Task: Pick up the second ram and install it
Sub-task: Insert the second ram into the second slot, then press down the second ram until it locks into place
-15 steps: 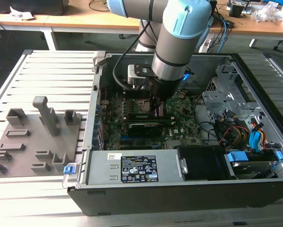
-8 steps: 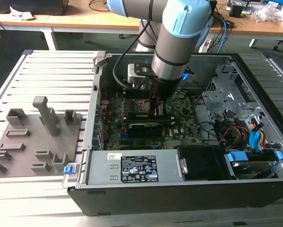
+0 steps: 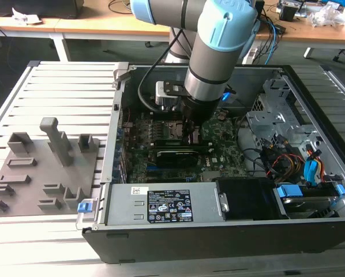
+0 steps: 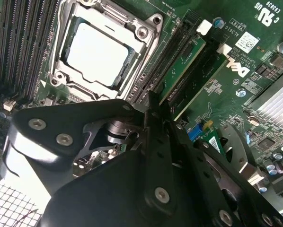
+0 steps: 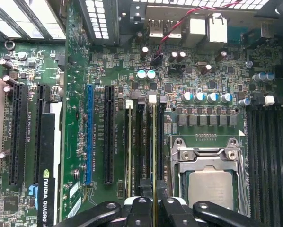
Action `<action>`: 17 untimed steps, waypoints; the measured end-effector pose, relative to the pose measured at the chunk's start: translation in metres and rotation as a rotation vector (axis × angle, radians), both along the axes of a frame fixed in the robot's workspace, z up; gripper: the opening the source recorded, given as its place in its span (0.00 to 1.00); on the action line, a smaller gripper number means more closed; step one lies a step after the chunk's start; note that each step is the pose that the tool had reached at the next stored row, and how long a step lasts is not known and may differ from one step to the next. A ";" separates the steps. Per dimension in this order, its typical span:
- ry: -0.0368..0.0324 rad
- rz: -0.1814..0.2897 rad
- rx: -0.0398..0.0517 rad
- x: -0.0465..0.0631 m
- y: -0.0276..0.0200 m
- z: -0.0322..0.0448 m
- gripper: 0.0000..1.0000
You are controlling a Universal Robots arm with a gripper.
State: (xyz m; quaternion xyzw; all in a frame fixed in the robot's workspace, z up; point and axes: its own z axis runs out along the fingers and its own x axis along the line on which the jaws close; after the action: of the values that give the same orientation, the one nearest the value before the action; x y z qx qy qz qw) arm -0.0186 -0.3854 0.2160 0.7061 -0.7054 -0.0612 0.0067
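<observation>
- Black linkage plates of the gripper (image 4: 159,106) sat closest to the lens in the second wrist view, with silver screws along them, narrowing to two fingers (image 4: 151,113) over the memory slots.
- Those fingers were drawn close together, pinching the top edge of the second ram (image 4: 183,64). It was a thin green stick standing on edge along a black slot just beside the processor socket (image 4: 101,52).
- In the first wrist view the gripper (image 5: 154,204) straddled the same stick. The second ram (image 5: 154,142) showed there as a narrow line running away from the fingertips to a white latch (image 5: 152,98) at the slot's far end.
- I could not tell whether the stick was pressed fully home in the slot.
- Another stick (image 5: 128,146) stood in a neighbouring slot, further from the socket, with its own white latch.
- On the other side of the socket lay a bank of dark memory slots (image 5: 267,156).
- A black graphics card (image 5: 47,179) stood in one of the long expansion slots, well apart from the gripper, next to a blue slot (image 5: 88,137).
- In the exterior view the arm (image 3: 218,52), grey with light blue caps, reached straight down into the open computer case (image 3: 311,92), and the gripper (image 3: 192,135) was low over the motherboard (image 3: 224,153).
- A power supply (image 3: 167,205) with a white and black label lay along the near wall of the case.
- A grey tray (image 3: 45,167) of moulded holders rested on the slatted table (image 3: 68,92) towards the exterior view's left, beside the case.
</observation>
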 end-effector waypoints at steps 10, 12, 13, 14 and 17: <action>-0.0007 0.000 -0.0116 0.000 0.0078 0.0546 0.11; -0.0008 0.000 -0.0116 0.000 0.0078 0.0551 0.11; -0.0008 0.000 -0.0116 0.000 0.0078 0.0552 0.11; -0.0007 0.000 -0.0116 0.000 0.0078 0.0553 0.11; -0.0008 0.000 -0.0116 0.000 0.0078 0.0555 0.11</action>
State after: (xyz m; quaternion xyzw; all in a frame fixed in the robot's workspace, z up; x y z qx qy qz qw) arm -0.0186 -0.3776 0.2716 0.7061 -0.7058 -0.0569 0.0106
